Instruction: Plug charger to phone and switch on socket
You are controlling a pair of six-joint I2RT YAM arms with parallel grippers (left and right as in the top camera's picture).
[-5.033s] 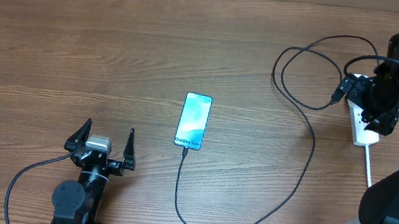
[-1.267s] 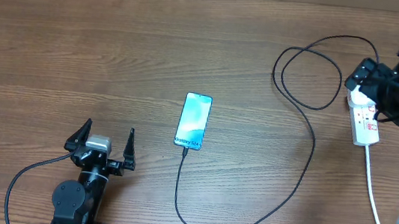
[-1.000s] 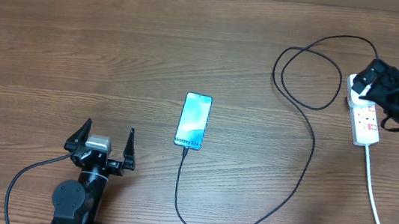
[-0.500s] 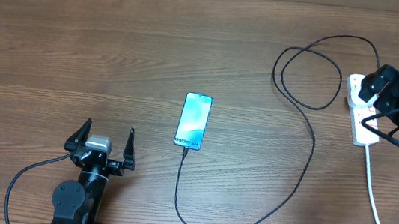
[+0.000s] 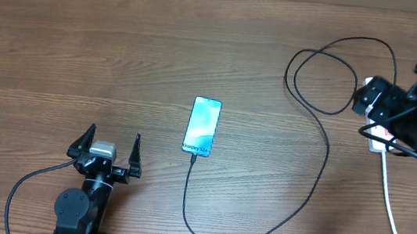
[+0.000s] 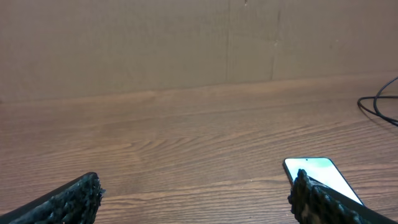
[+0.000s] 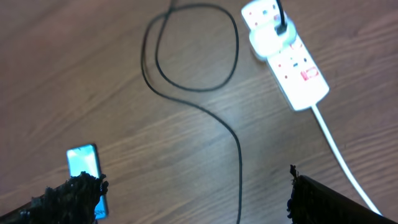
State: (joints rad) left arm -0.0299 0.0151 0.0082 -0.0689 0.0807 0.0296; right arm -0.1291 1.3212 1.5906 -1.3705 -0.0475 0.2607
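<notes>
Since the long thin black charger cable (image 7: 239, 155) is seen running from the lower end of the slim cyan-screened phone (image 5: 201, 126), which lies flat near the middle of the brown wooden table (image 5: 83, 40), to a plug (image 7: 268, 38) seated in the white oblong power-strip socket (image 7: 292, 65) at the right edge, only the switching is judged to be left. The right claw (image 7: 193, 196) is held above that socket, jaws spread wide and empty; the left claw (image 5: 110, 141) is parked near the front edge, equally wide. The red-marked switch (image 7: 308, 75) should be pressed straight down with one fingertip, so that the strip is not slid and the cable not snagged.
</notes>
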